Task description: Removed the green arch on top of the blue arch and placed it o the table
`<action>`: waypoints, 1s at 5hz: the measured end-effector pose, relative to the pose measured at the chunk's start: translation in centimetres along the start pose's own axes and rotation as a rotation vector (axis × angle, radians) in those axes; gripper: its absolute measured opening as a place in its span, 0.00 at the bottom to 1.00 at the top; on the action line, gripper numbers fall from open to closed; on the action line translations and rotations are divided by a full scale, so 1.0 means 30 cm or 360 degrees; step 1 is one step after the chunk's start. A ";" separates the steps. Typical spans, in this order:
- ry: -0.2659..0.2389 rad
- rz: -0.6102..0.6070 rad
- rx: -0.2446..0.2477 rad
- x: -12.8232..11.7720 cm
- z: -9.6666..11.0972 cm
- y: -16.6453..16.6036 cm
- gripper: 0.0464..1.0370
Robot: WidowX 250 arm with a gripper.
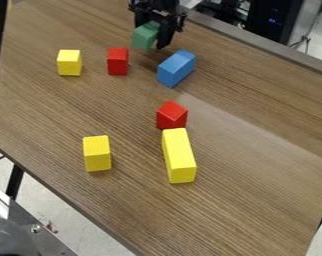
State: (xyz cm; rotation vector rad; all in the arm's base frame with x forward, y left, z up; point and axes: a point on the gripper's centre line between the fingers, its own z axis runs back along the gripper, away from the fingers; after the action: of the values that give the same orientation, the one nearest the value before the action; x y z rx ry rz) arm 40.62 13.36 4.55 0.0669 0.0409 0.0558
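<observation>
1. My fingers (pixel 165 38) are closed on the green block (pixel 144 36), beside the blue block (pixel 176 68).
2. I judge this the placing step: next, ease it onto the bench (pixel 257 200), then release.

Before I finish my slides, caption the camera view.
Black hand holding a green block near a blue block, wood-grain tabletop.

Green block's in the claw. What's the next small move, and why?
I'd ease the claw gently down until the green block meets the table, before any release. The block sits in the claw, clear of the blue block and beside it, so it looks ready to set down. I can't tell whether it already touches the wood.
</observation>
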 end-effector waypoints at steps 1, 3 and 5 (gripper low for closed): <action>0.0002 0.0008 -0.0001 0.004 -0.008 0.021 0.56; 0.0024 -0.0019 0.0004 0.007 -0.030 0.009 0.56; 0.0024 0.0032 0.0008 0.001 -0.054 0.003 0.91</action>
State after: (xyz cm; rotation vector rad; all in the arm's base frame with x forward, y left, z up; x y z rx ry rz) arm 40.57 13.55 2.93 0.0718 0.0554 0.0763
